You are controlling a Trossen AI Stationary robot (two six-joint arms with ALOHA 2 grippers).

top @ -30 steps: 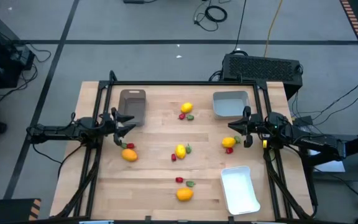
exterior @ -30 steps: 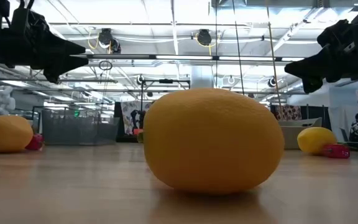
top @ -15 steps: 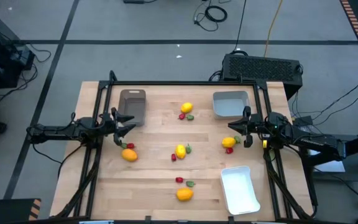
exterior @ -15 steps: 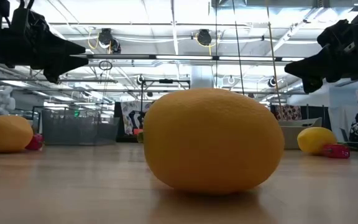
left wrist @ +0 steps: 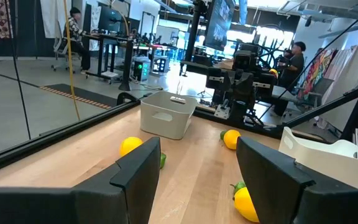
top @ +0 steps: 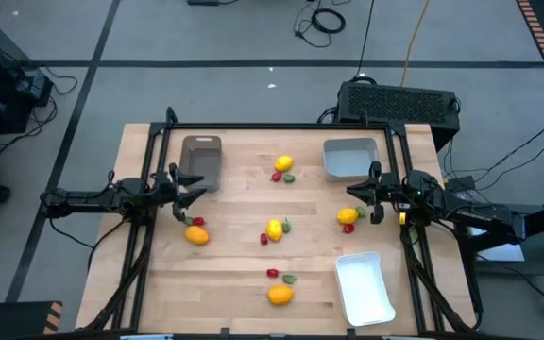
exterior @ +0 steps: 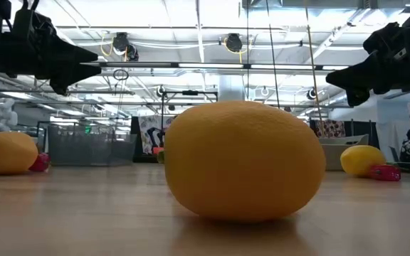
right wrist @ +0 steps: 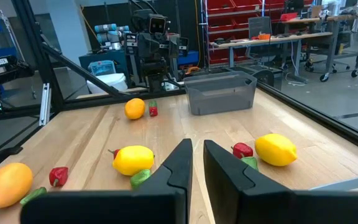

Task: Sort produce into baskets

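Overhead, left hand apart, right hand closed, table.

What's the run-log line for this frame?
left gripper: open, empty, by brown-grey basket | right gripper: shut, empty, by yellow citrus | baskets: nothing sorted

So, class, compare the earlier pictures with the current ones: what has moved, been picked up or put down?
Nothing visibly changed. Both arms hang above the table, the left gripper open and empty, the right gripper shut and empty; all the fruit and the three baskets lie where they were.
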